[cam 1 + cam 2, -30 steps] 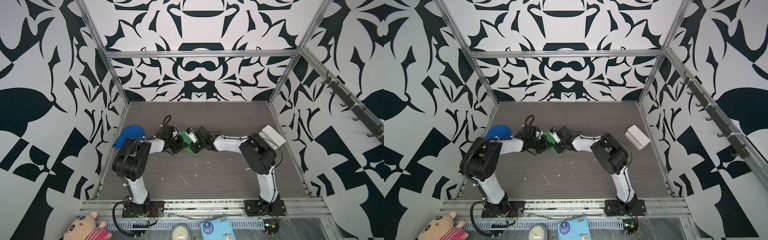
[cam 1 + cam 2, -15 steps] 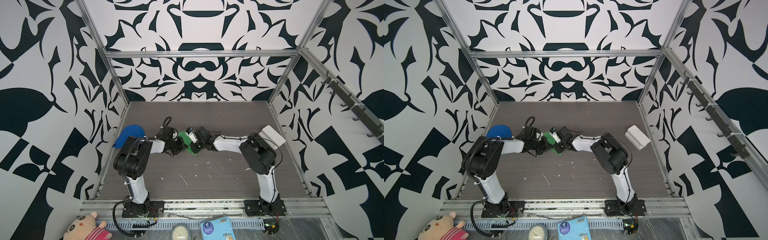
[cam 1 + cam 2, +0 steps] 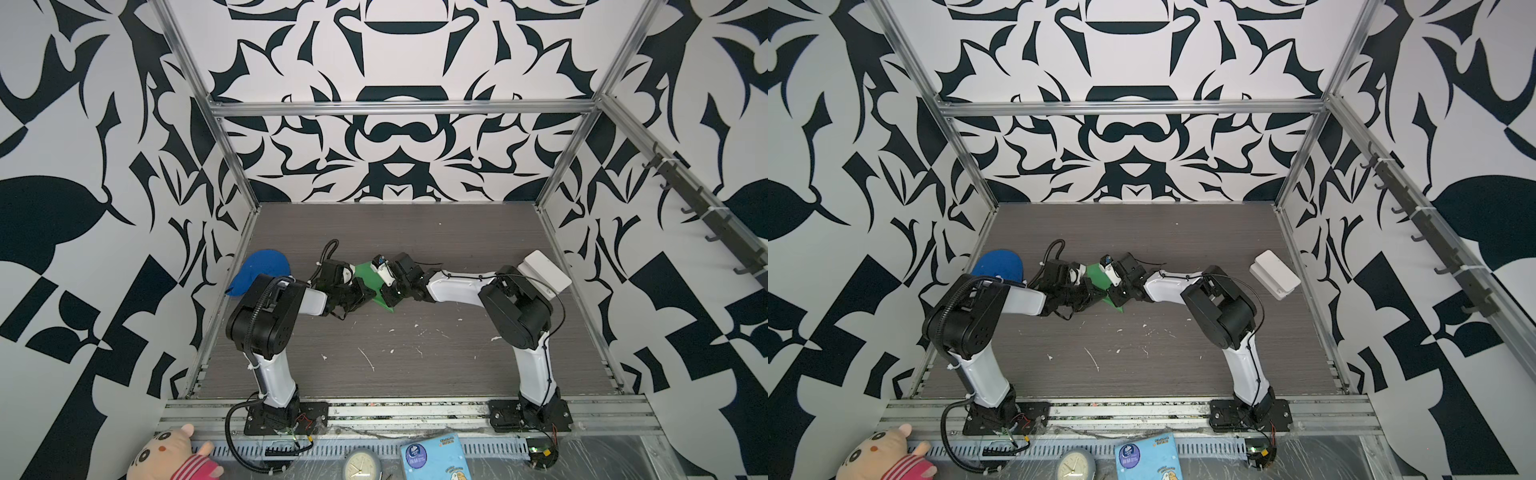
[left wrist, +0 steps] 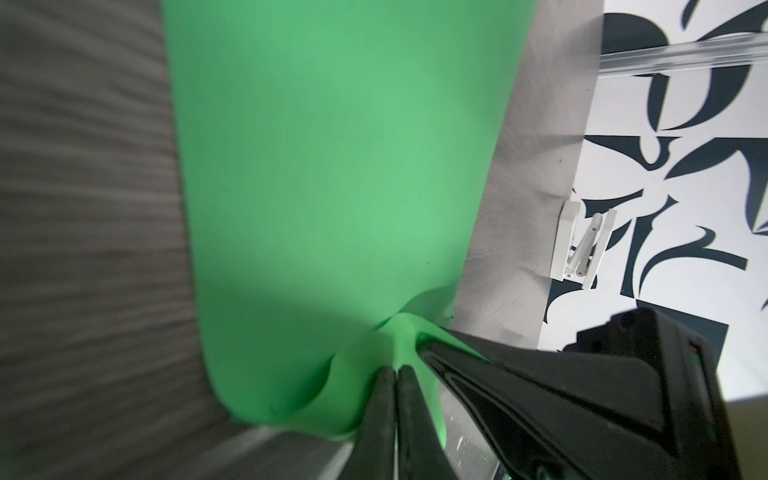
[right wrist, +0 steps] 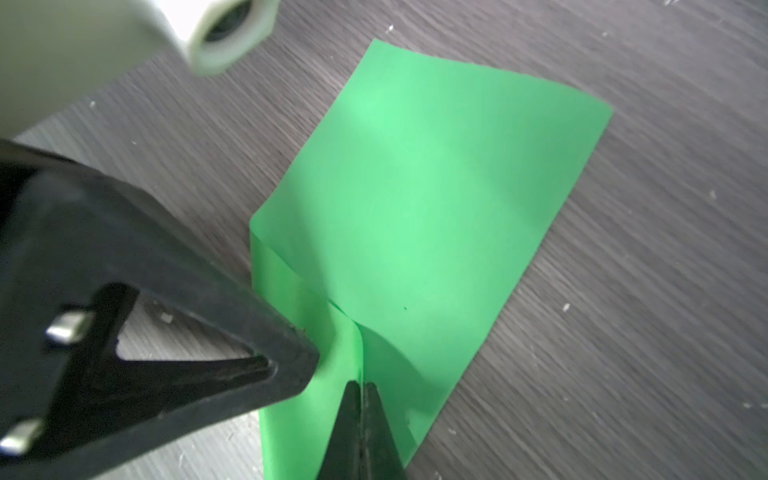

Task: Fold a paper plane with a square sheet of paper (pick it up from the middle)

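Where left end effector, right end effector pinch, green paper puckers

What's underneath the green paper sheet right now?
Grey wood-grain tabletop shows around the thin bright green paper sheet, pinched by left tool and right tool; directly beneath is covered.

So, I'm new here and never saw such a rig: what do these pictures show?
The white left arm and right arm are robots standing on a grey table. Both top views look down from two overhead cameras; each wrist view comes from a camera on an arm. On the table are a bright green sheet of paper, a blue cloth cap and a white plastic box. The left gripper, just starting to open, and right gripper, shut, are pinching a raised ridge of the paper.
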